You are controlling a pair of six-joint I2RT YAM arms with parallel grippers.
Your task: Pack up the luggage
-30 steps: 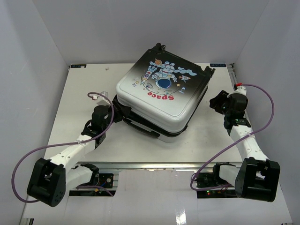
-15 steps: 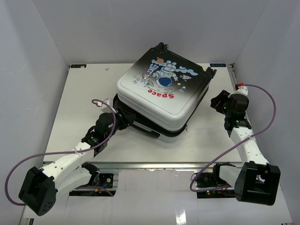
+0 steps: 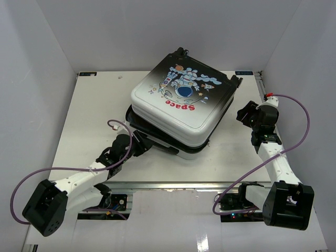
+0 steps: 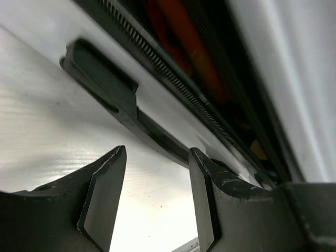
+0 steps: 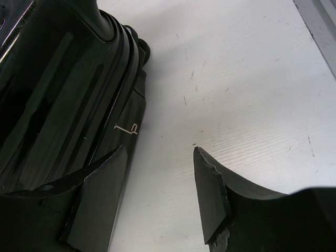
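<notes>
Top external view: I see the white surface (image 3: 89,110) carrying the luggage (image 3: 181,102), which lies flat toward the far middle, turned at an angle, astronaut print facing up. My left arm reaches in low from the near left, and its claw (image 3: 139,144) sits right against the suitcase's near-left side. My right claw (image 3: 243,113) hangs just beside the suitcase's right edge, apart from it.

On the left wrist camera the fingers are spread with nothing pinched. The black carry handle (image 4: 107,89) runs across just beyond the fingertips, and past it is the zipper rim (image 4: 173,86). Something orange (image 4: 191,44) shows in the gap between the shells.

On the right wrist camera the fingers are also spread and empty, over bare surface, with the dark shell to their left.
</notes>
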